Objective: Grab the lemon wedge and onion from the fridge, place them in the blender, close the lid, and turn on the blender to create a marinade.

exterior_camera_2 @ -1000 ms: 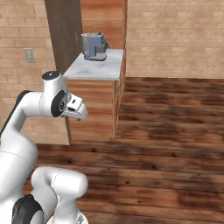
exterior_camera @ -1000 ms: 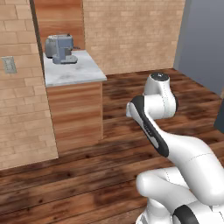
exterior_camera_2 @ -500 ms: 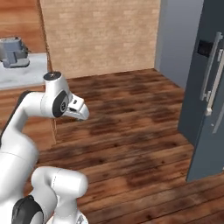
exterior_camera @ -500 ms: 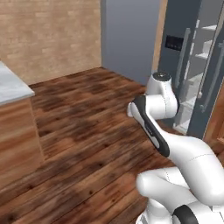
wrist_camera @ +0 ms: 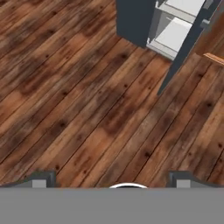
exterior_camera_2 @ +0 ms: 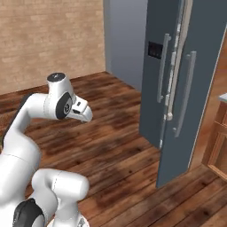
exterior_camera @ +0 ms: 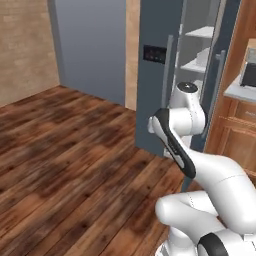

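Hand view first: the gripper looks straight down at wooden floor, its fingers spread wide and released, holding nothing. Up at the top edge sits the fridge, one door ajar, pale shelves peeking through the gap.

From the left base view, the fridge stands just ahead of the arm, right-hand door swung partly out, shelves showing between the two doors. In the right base view the gripper is tucked in close to the arm, well apart from the fridge and its bar handle.

No onion or lemon wedge can be made out on those shelves; too little of the inside is visible to say where they lie.

The danger, as I read it: that door gap looks narrow. Reaching in as things stand could knock the arm against the door edge. And a blind reach may nudge the small onion out of place.
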Controlling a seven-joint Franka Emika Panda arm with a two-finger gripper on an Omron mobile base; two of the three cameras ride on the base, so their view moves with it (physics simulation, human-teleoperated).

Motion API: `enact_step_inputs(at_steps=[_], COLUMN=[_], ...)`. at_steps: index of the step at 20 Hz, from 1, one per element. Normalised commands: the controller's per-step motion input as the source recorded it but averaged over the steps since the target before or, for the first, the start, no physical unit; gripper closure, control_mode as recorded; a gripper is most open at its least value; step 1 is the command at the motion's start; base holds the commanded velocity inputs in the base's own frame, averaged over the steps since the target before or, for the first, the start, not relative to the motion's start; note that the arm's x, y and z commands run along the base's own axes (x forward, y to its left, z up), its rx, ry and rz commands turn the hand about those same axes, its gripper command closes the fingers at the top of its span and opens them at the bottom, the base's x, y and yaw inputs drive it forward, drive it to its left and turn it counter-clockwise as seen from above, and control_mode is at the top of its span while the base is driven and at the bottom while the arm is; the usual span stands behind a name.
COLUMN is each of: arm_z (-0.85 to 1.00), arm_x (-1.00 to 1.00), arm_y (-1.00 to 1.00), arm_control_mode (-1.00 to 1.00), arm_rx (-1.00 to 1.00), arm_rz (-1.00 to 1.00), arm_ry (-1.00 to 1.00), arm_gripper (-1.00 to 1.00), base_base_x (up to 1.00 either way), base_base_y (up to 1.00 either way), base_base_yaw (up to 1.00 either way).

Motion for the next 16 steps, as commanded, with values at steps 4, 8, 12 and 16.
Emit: enact_step_inputs(at_steps=[4, 8, 12, 16], arm_z=[0.0, 0.0, 0.0, 0.0], arm_x=[0.0, 0.0, 0.0, 0.0], arm_y=[0.0, 0.0, 0.0, 0.0], arm_control_mode=[1.0, 1.0, 1.0, 1.0], arm_rx=[0.0, 0.0, 0.0, 0.0], arm_rz=[0.0, 0.0, 0.0, 0.0], arm_ry=[0.0, 0.0, 0.0, 0.0], arm_gripper=[-1.0, -1.0, -1.0, -1.0], base_base_x=[1.0, 1.0, 1.0, 0.98], base_base_y=[0.26, 0.26, 0.28, 0.25], base_base_yaw=[-0.37, -0.37, -0.4, -0.42])
